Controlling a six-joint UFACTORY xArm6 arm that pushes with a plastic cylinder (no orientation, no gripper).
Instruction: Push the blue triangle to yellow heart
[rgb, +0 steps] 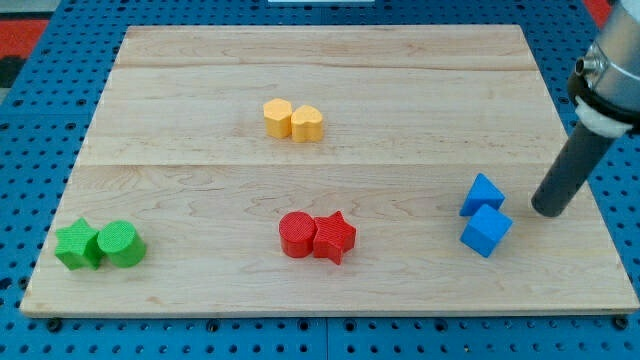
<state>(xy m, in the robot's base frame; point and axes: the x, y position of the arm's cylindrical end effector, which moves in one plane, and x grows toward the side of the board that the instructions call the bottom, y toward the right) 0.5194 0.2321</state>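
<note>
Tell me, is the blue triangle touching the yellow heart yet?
No. The blue triangle sits far from the yellow heart, beside my tip.

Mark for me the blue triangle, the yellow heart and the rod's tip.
Blue triangle block (482, 194), camera view: middle of its top face.
Yellow heart block (308, 123), camera view: centre of its top face.
My tip (547, 211), camera view: very end of the dark rod, right of the blue triangle block.
</note>
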